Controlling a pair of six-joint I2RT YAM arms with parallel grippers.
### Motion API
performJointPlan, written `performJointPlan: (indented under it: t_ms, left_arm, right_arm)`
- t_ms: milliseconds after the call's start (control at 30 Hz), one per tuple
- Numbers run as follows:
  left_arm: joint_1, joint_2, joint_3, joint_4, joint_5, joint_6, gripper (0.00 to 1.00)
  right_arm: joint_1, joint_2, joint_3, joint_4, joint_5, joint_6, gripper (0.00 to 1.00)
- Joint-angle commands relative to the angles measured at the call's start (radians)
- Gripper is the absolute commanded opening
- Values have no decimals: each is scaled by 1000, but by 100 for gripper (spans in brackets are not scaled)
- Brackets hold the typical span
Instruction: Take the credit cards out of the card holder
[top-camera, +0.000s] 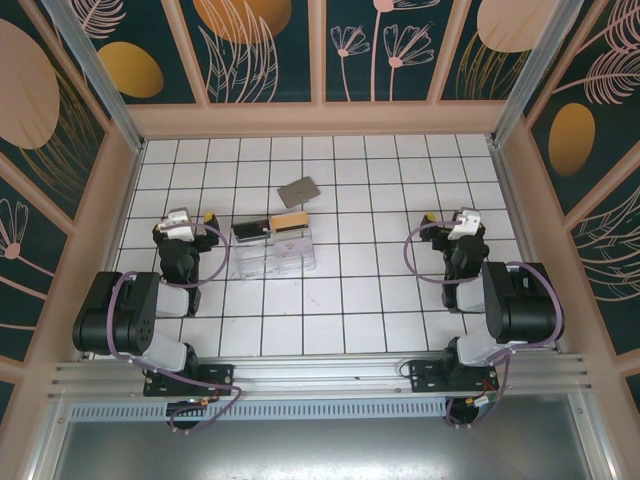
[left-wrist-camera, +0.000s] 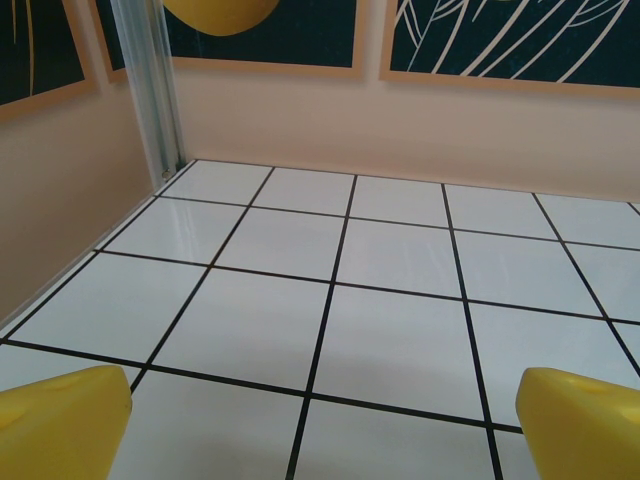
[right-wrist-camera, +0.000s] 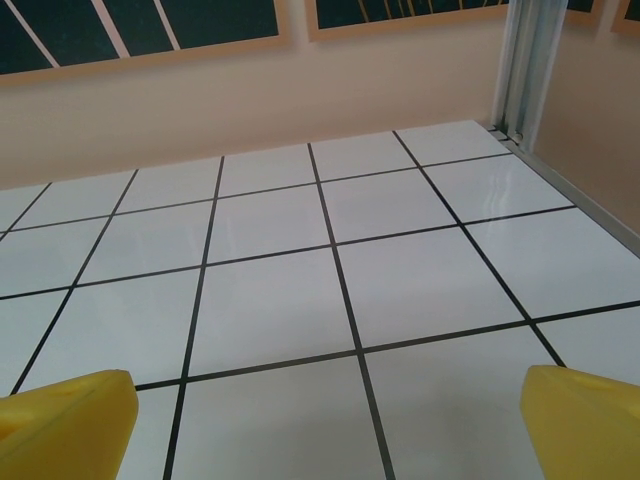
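Note:
The clear plastic card holder (top-camera: 277, 252) lies flat on the tiled floor, left of centre. A dark card (top-camera: 250, 229) and a tan card (top-camera: 289, 221) stick out of its far edge. One grey credit card (top-camera: 299, 190) lies loose on the tiles just beyond the holder. My left gripper (top-camera: 190, 217) is low over the floor, left of the holder and apart from it. In the left wrist view it (left-wrist-camera: 325, 430) is open, with bare tiles between its yellow fingertips (left-wrist-camera: 60, 425). My right gripper (top-camera: 450, 220) (right-wrist-camera: 325, 425) is far right of the holder, open over bare tiles.
The white tiled floor (top-camera: 370, 290) is boxed in by beige walls (top-camera: 320, 120) at the back and both sides. Metal posts stand in the back corners (left-wrist-camera: 150, 90) (right-wrist-camera: 525, 60). Both arm bases sit on the rail (top-camera: 320, 375) at the near edge.

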Motion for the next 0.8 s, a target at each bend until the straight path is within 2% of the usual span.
performJointPlan:
  t_ms: [0, 267, 333, 400, 467, 633, 700, 767]
  left_arm:
    - [4, 3, 11, 23, 18, 10, 99]
    - [4, -6, 17, 11, 16, 10, 99]
    - [4, -66, 75, -140, 31, 15, 99]
    - [4, -128, 202, -434, -47, -48, 99]
    - [4, -166, 316, -632, -134, -121, 99]
    - [5, -267, 411, -768, -131, -320, 99]
    - [4, -292, 452, -852, -117, -413, 99]
    - [5, -305, 481, -902, -35, -458, 99]
  right_arm:
    - [-19, 5, 23, -6, -62, 5, 99]
    - [-18, -3, 28, -15, -57, 5, 99]
    - [0, -49, 36, -63, -44, -11, 99]
    - [19, -125, 71, -195, -6, -13, 99]
    - [27, -192, 142, -378, 20, 20, 99]
    - [23, -243, 318, -689, 46, 252, 99]
    - [12, -224, 418, -829, -4, 374, 99]
    - [5, -174, 521, -937, -112, 449, 99]
